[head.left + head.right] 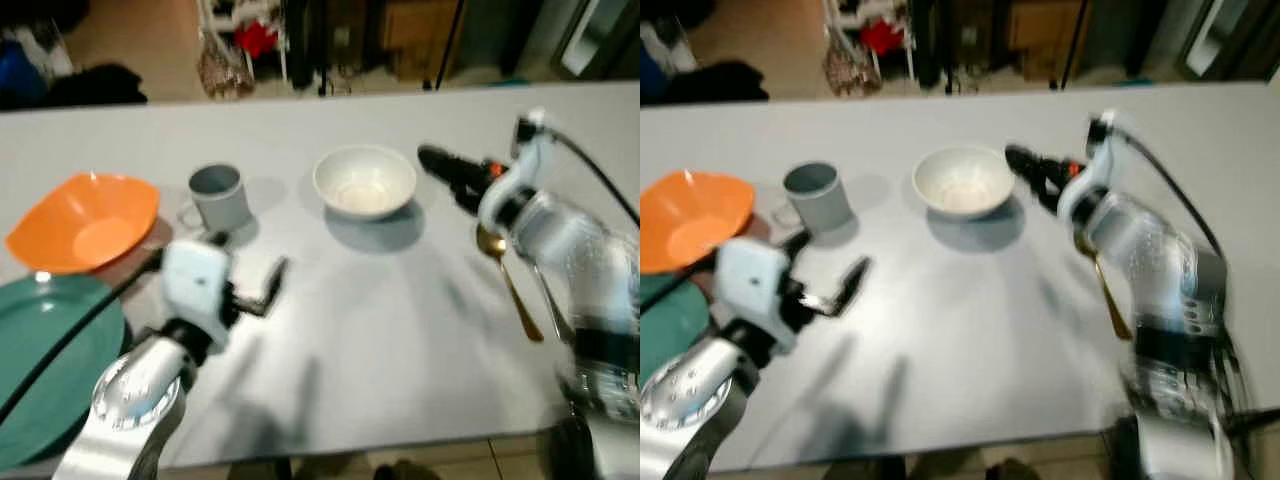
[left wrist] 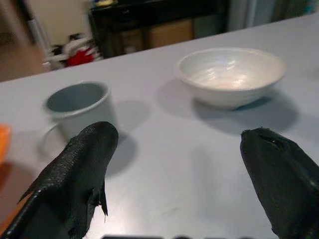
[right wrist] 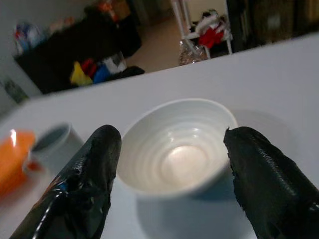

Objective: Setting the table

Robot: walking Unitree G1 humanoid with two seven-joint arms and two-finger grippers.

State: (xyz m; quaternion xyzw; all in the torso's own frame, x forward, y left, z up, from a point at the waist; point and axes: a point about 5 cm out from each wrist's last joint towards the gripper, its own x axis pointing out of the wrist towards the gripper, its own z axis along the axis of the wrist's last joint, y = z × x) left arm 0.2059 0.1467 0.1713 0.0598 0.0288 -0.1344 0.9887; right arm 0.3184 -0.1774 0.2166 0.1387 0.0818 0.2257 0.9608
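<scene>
A white bowl sits mid-table, with a grey mug to its left. An orange bowl and a green plate lie at the left edge. A gold spoon rests on the table at the right, partly under my right arm. My right gripper hangs open just right of the white bowl, its fingers pointing at it. My left gripper is open and empty over bare table, in front of the mug.
The grey table has free room in its middle and front. Behind its far edge stand dark furniture and scattered red and dark items on the floor. The table's near edge runs along the bottom of the eye views.
</scene>
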